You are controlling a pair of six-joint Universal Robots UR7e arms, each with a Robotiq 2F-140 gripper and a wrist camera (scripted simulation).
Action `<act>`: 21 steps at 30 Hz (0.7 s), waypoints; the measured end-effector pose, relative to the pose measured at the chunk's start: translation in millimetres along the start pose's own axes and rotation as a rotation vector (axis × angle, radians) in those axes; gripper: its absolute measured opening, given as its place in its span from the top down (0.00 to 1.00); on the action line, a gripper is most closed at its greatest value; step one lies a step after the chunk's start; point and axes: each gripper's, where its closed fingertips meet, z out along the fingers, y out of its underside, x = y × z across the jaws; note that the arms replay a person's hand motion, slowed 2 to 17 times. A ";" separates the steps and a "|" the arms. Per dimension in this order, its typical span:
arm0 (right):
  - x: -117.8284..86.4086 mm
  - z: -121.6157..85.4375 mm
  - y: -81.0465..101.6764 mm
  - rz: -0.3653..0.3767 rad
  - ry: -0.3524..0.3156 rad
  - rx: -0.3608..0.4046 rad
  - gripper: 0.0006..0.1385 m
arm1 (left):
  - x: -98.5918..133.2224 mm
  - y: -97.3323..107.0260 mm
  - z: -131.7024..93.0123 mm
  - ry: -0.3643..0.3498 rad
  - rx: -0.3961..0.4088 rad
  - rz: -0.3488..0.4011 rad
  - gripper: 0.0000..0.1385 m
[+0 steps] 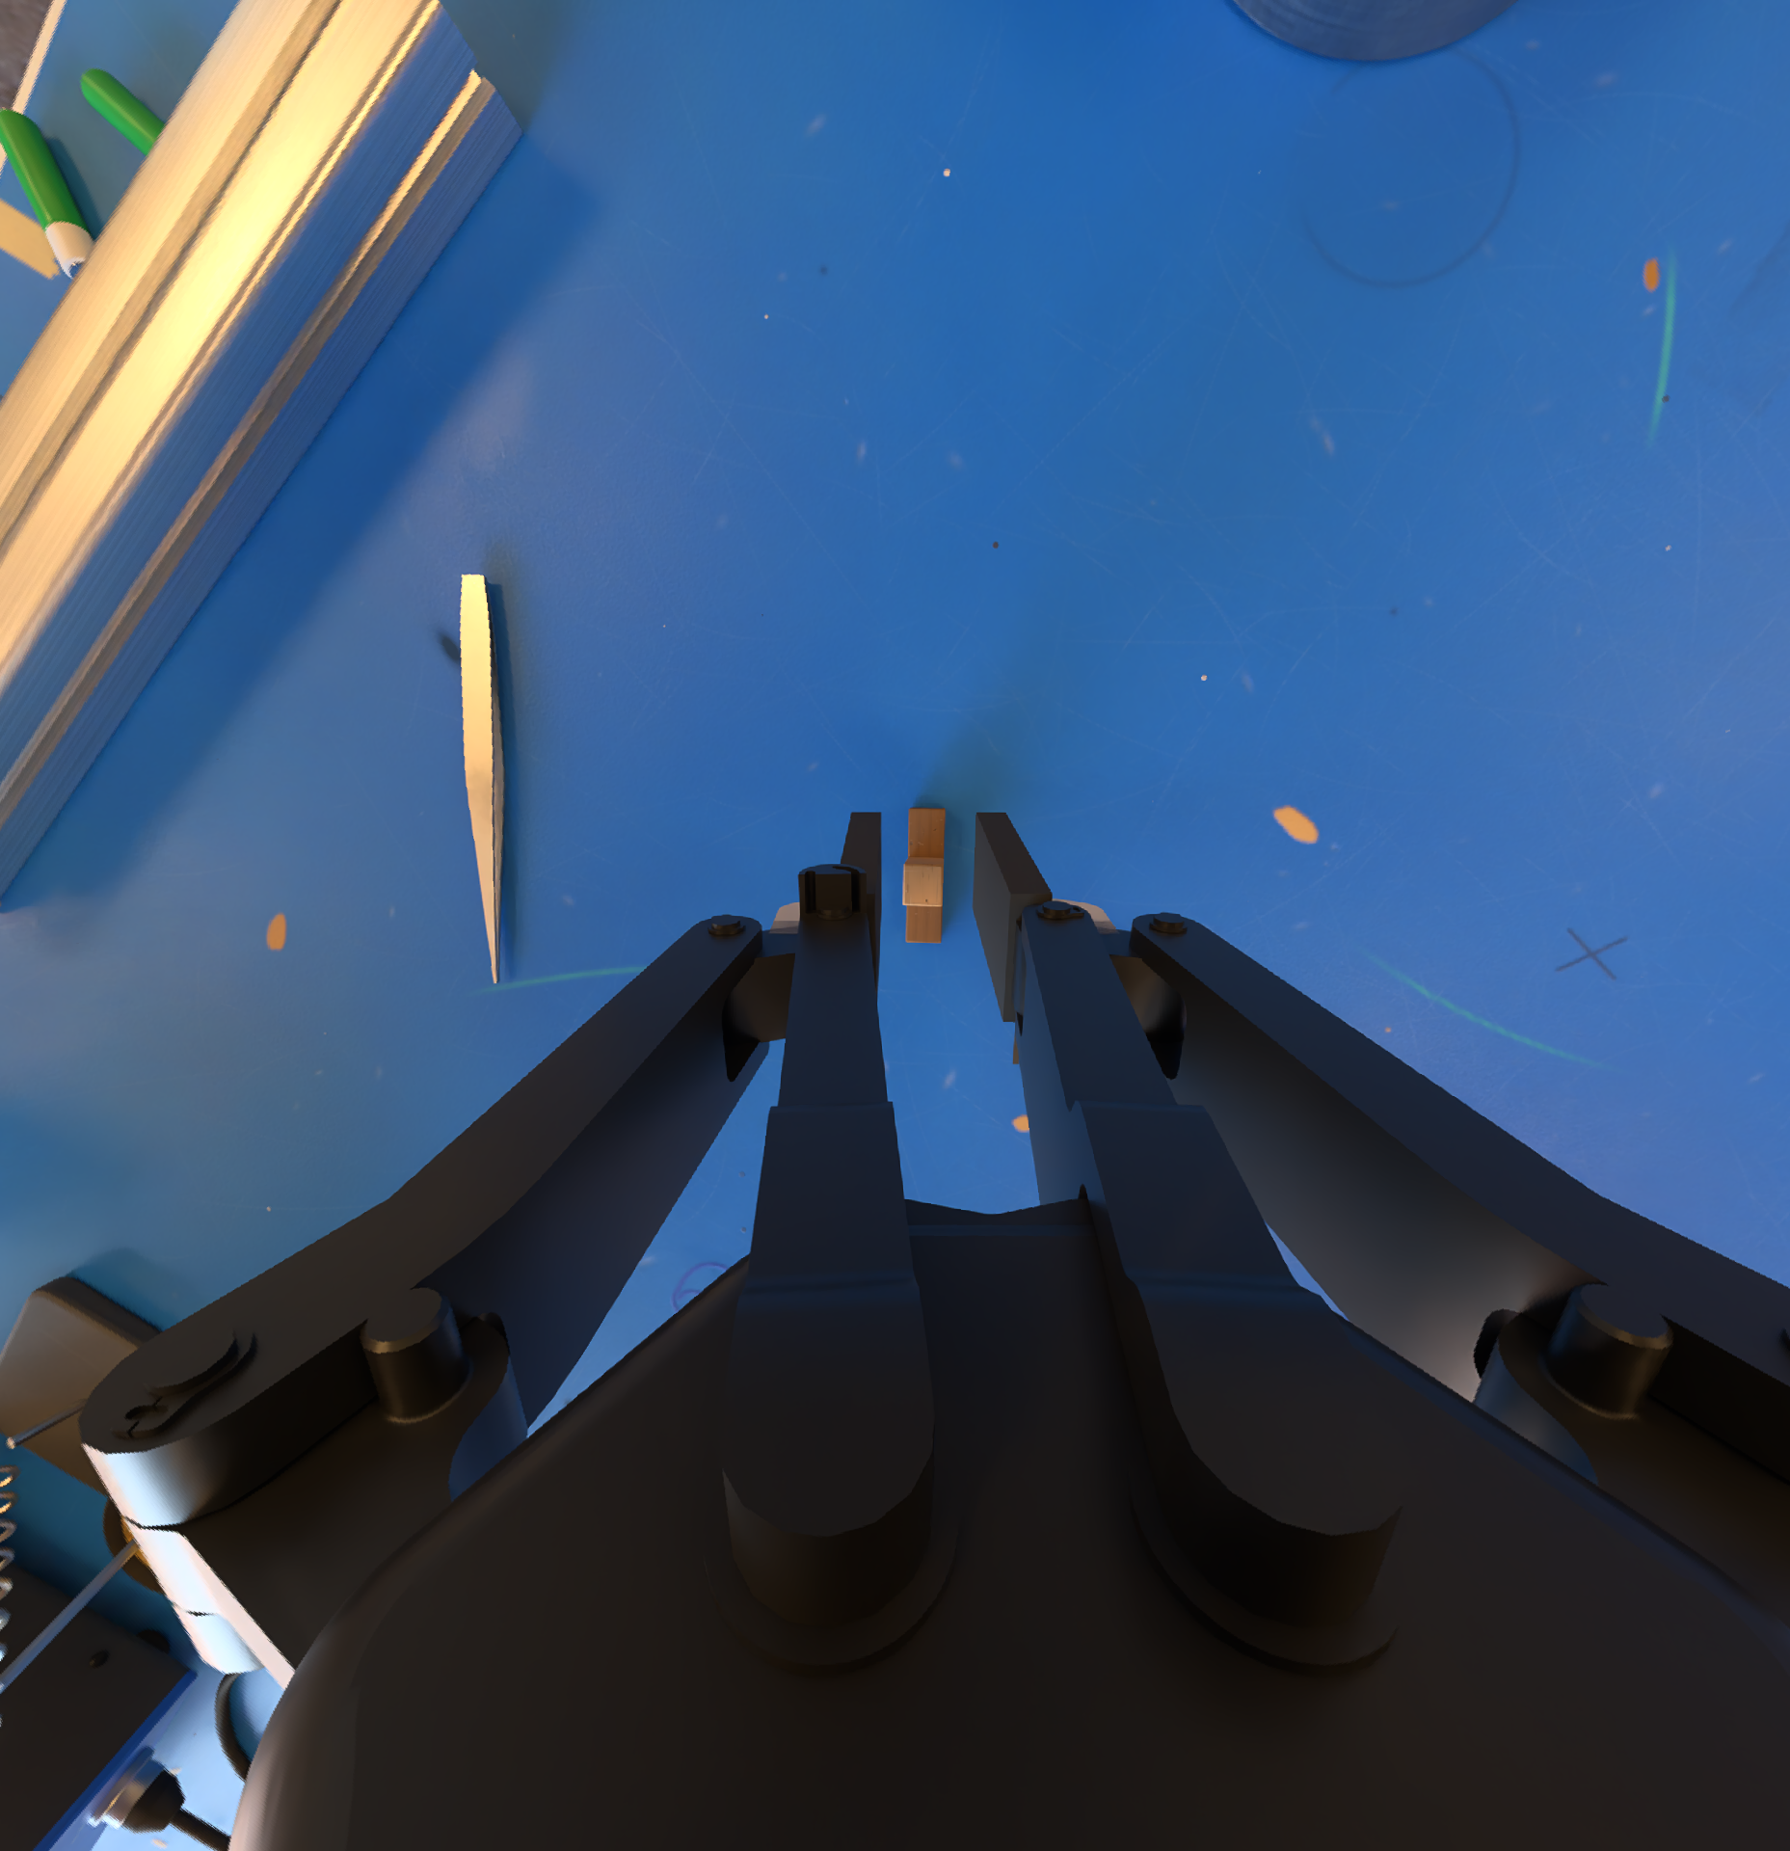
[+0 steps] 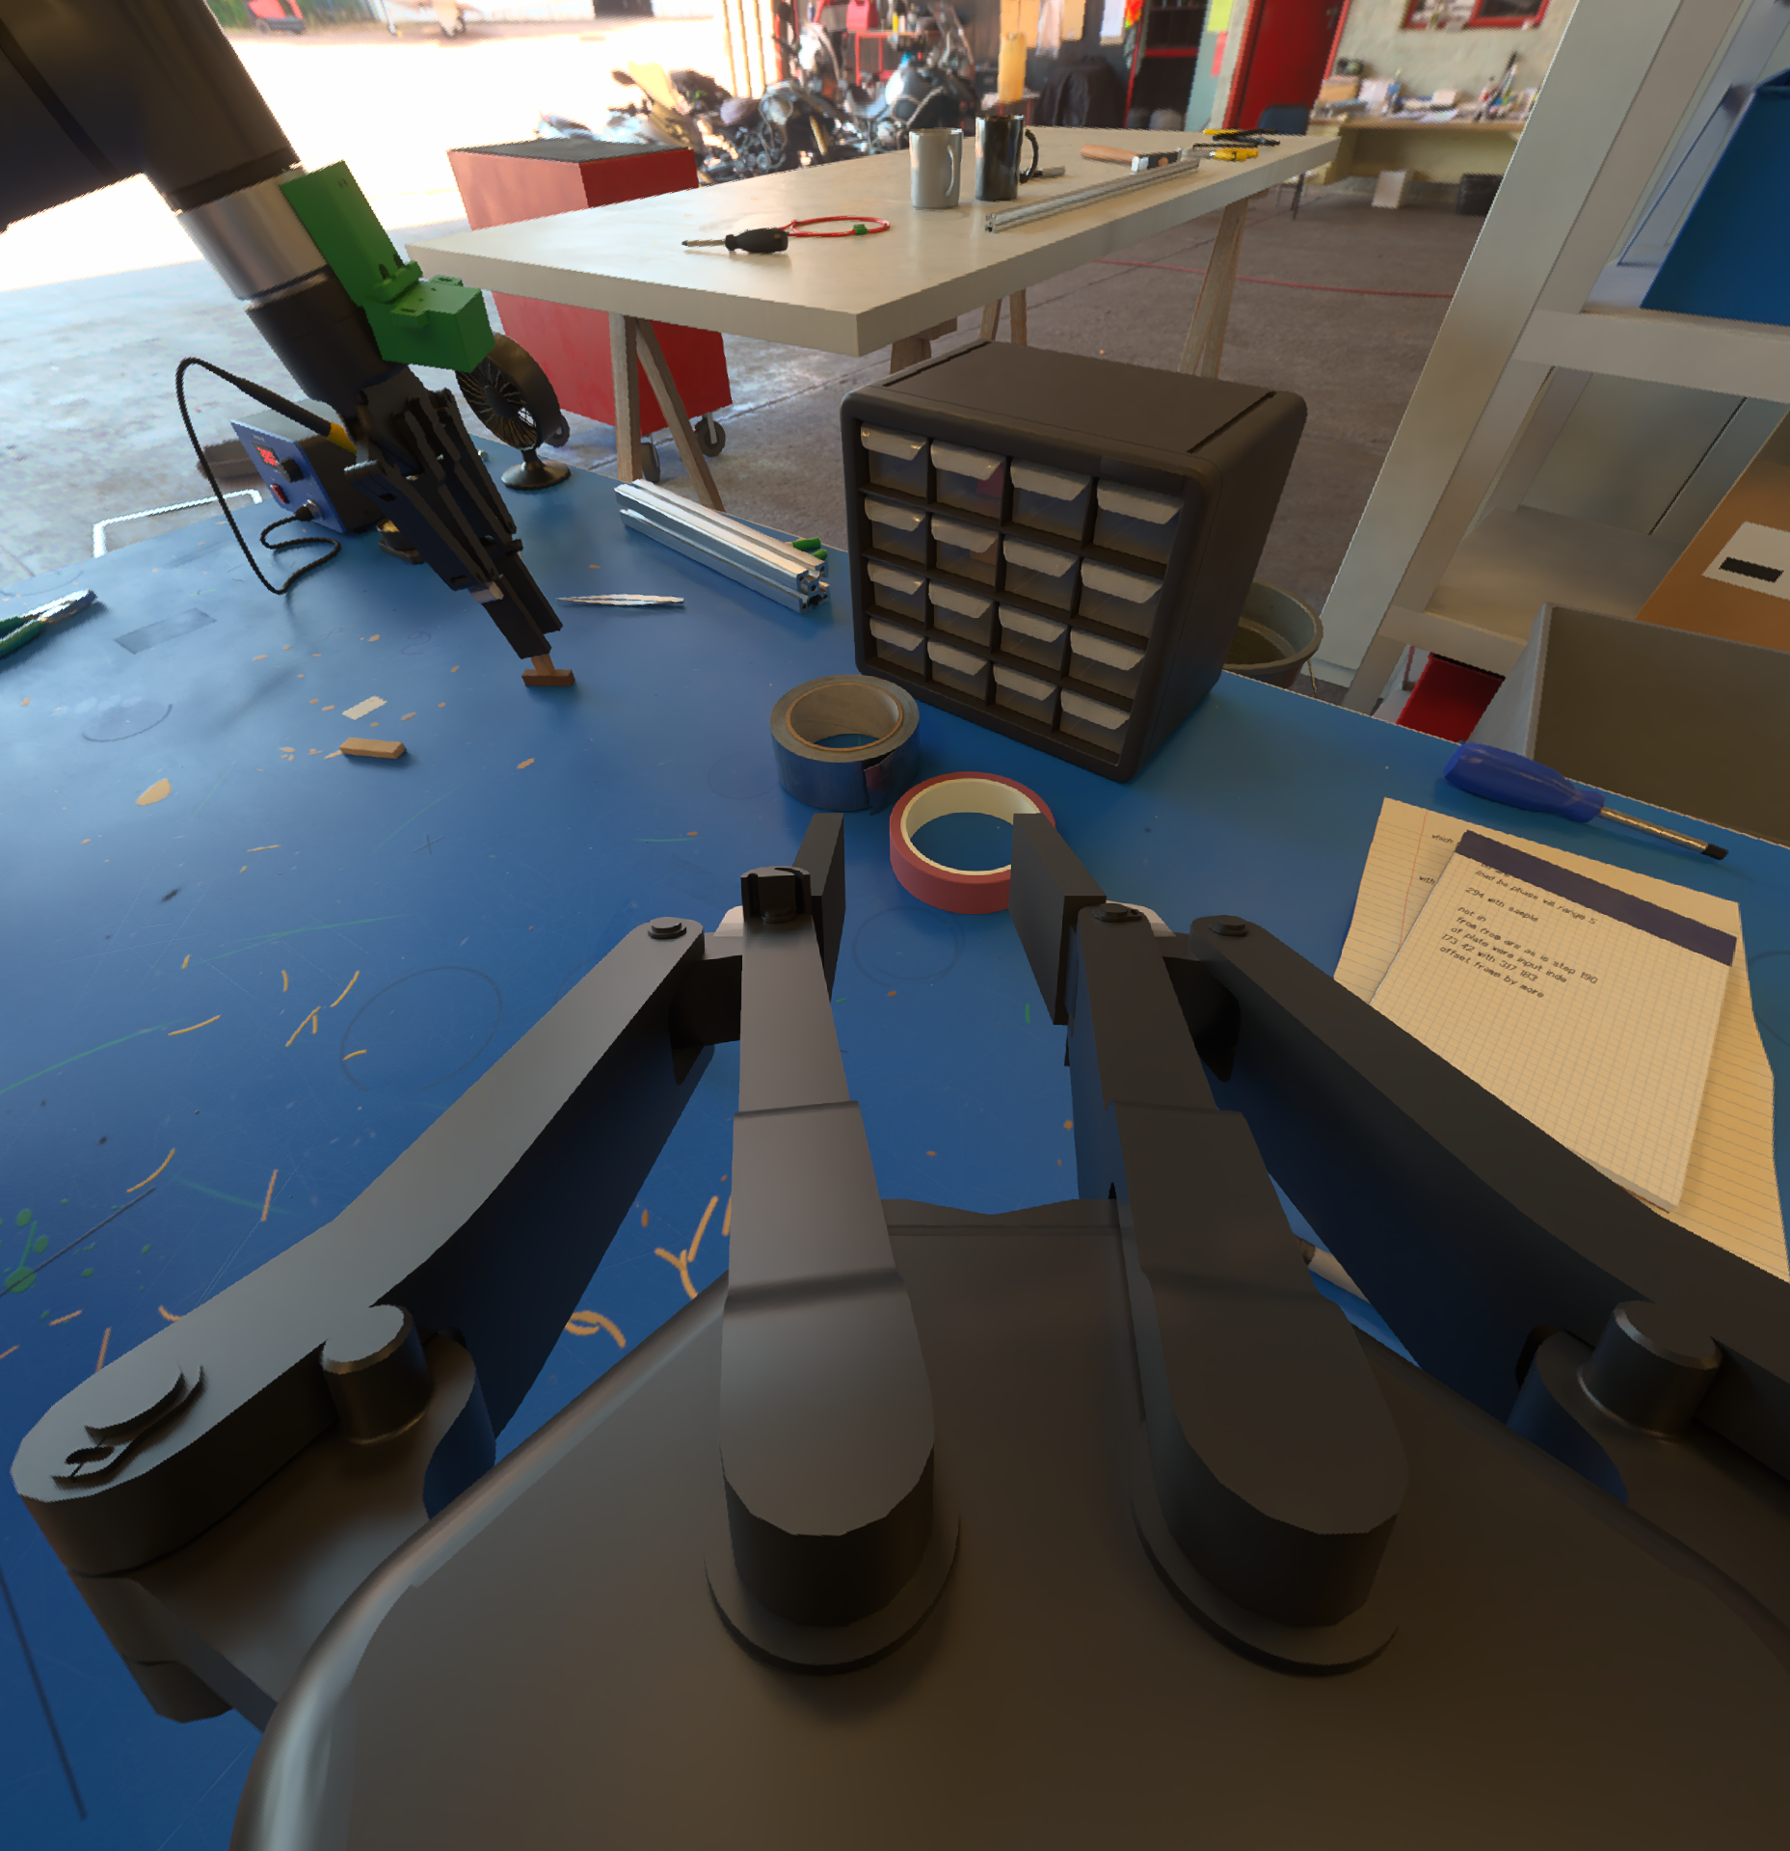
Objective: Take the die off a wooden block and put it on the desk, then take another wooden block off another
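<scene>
In the left wrist view a small pale wooden block (image 1: pixel 923 885) sits on top of a longer wooden block (image 1: pixel 926 836) on the blue desk (image 1: pixel 1171 601). My left gripper (image 1: pixel 928 831) is open and straddles this stack, with a gap on each side. In the right wrist view the same gripper (image 2: pixel 542 656) stands tilted over the flat lower block (image 2: pixel 548 678). Another wooden block (image 2: pixel 373 748) lies alone on the desk, with a small white piece (image 2: pixel 363 707) beside it; I cannot tell if it is the die. My right gripper (image 2: pixel 926 851) is open and empty above the desk.
A red tape roll (image 2: pixel 966 841) and a grey tape roll (image 2: pixel 843 741) lie just beyond my right gripper. A dark drawer cabinet (image 2: pixel 1061 561) stands behind them. A notepad (image 2: pixel 1562 1002) and blue screwdriver (image 2: pixel 1531 786) are at right. An aluminium rail (image 1: pixel 199 401) and tweezers (image 1: pixel 480 761) lie left of the stack.
</scene>
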 end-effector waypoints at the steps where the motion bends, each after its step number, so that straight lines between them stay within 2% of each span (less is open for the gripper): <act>1: 0.1 0.2 0.2 0.000 0.000 -0.001 0.68 | -0.2 0.0 0.4 -0.001 -0.002 0.002 0.82; 21: 1.4 3.4 3.8 0.002 0.000 -0.022 0.68 | -2.1 0.8 4.7 0.003 -0.031 0.005 0.86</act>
